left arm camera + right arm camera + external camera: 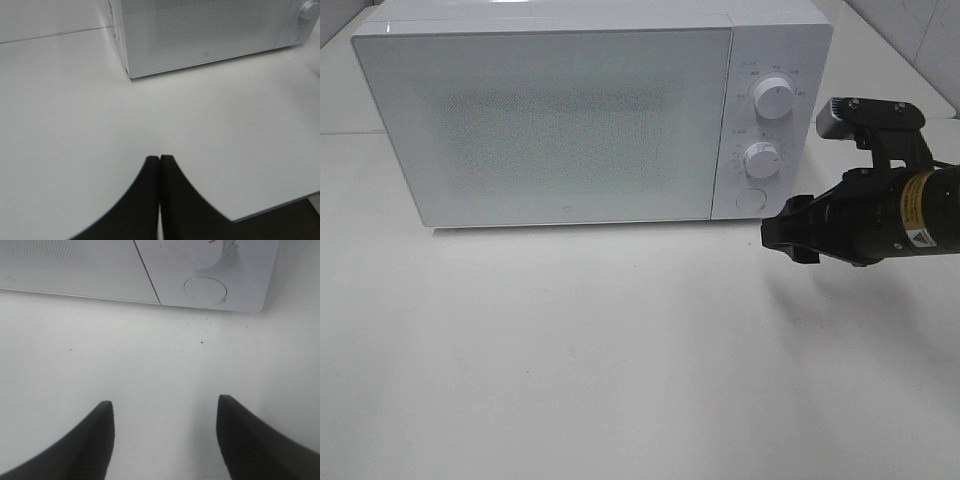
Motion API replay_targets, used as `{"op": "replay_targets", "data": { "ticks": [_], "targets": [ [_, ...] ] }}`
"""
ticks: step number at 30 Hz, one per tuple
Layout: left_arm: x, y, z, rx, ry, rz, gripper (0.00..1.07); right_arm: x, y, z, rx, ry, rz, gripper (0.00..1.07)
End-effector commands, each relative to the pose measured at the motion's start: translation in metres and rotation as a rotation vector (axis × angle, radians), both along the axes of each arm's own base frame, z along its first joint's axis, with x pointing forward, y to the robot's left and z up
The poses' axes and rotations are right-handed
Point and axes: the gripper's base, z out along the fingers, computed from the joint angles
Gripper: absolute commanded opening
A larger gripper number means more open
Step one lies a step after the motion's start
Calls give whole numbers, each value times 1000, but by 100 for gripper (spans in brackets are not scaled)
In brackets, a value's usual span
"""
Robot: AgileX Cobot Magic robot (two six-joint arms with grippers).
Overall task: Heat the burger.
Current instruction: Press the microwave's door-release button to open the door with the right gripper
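I could not find the burger in any of my three views, so I could say neither where it lay nor how it looked. The white box-shaped microwave oven [570,120] stood at the far side of the plain white table [620,380], and its wide frosted door [550,125] with fine dotted mesh was closed; through it I could see nothing inside. On the control panel at the right of the door there were the white round upper knob [774,99], the white round lower knob [761,158] under it, and the flat round button [750,199] at the bottom. The black right gripper [788,236] hung above the table just in front of the lower right corner of the oven, near the round button [205,290] but apart from it, and pointed toward the panel. Its jaws stood wide apart with only bare table between them [164,402]. The black left gripper [159,158] was over the table in front of the oven's left corner [127,75], well apart from it, with its two fingers pressed together and nothing held.
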Motion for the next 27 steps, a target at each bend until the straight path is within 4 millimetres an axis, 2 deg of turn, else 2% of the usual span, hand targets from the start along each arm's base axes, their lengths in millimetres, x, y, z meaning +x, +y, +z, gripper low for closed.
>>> {"op": "replay_targets", "data": {
  "ticks": [1,6,7,11,16,22,27],
  "targets": [
    [-3,0,0,-14,-29,-2,0,1,0,4,-2,-15,2,56],
    [-3,0,0,-14,-29,-2,0,1,-6,1,-71,-9,-16,56],
    [-3,0,0,-14,-29,-2,0,1,-13,-2,-143,8,-54,56],
    [-3,0,0,-14,-29,-2,0,0,-25,-6,-239,54,-151,56],
    [-3,0,0,-14,-29,-2,0,-3,-34,-9,-285,116,-254,56],
    [-3,0,0,-14,-29,-2,0,-7,-36,-12,-316,188,-265,56],
    [-3,0,0,-14,-29,-2,0,-9,-34,-5,-373,343,-214,56]
  ]
}}
